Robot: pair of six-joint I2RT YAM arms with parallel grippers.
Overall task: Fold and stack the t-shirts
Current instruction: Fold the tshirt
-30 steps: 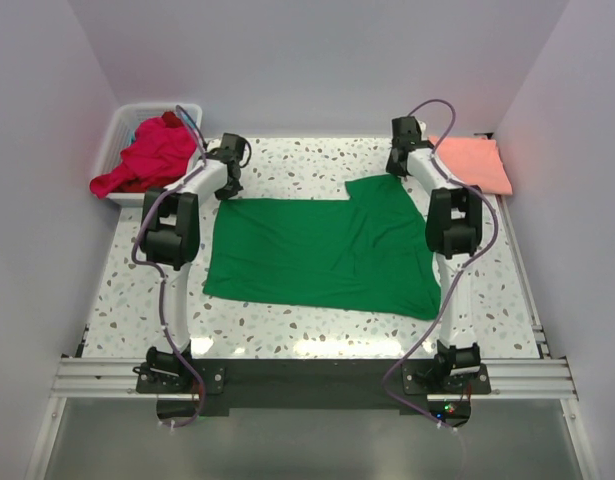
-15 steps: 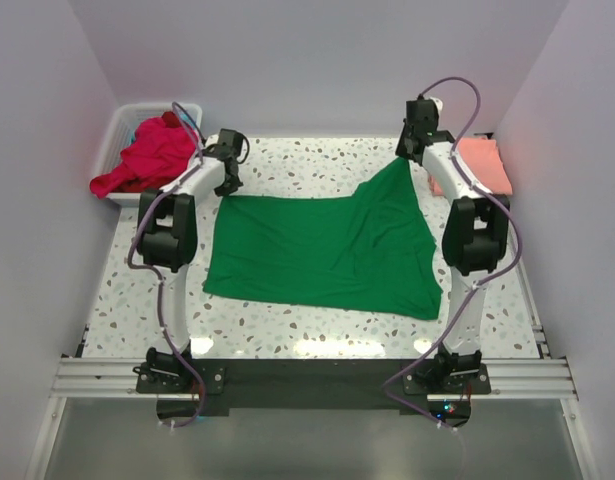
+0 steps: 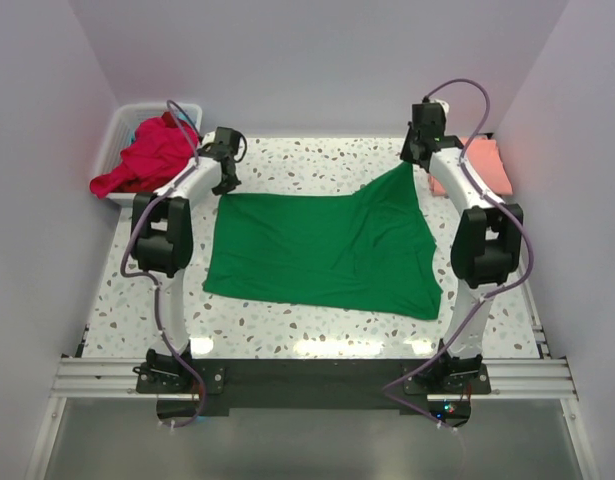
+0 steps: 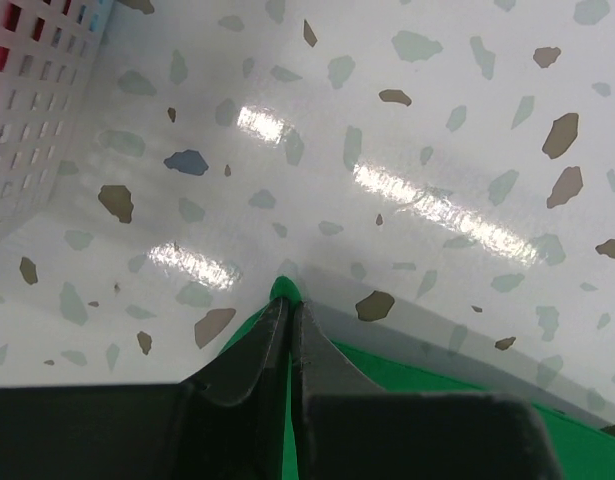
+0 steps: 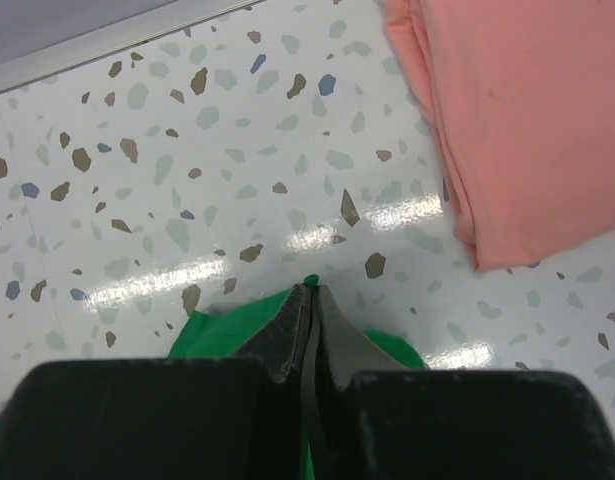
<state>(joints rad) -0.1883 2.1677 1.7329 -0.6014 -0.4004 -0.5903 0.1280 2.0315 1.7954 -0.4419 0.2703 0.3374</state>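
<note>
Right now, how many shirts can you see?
3: the green shirt spread mid-table, the pink shirt folded far right, the red heap in the basket, maybe hiding more.

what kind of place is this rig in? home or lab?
Likely a lab test cell: blank white walls box in a speckled table, an aluminium rail runs along its near edge, and a green t-shirt lies mostly spread on it.

A spread t-shirt [image 3: 322, 250] lies mid-frame on the table [image 3: 317, 160]. A basket [image 3: 122, 122] stands at the upper left, with crumpled t-shirts [image 3: 147, 155] in it. A folded t-shirt [image 3: 492, 165] lies at the upper right. The left gripper [image 3: 225, 185] pinches the spread t-shirt's upper left corner, and the right gripper [image 3: 412, 160] its raised upper right corner.
</note>
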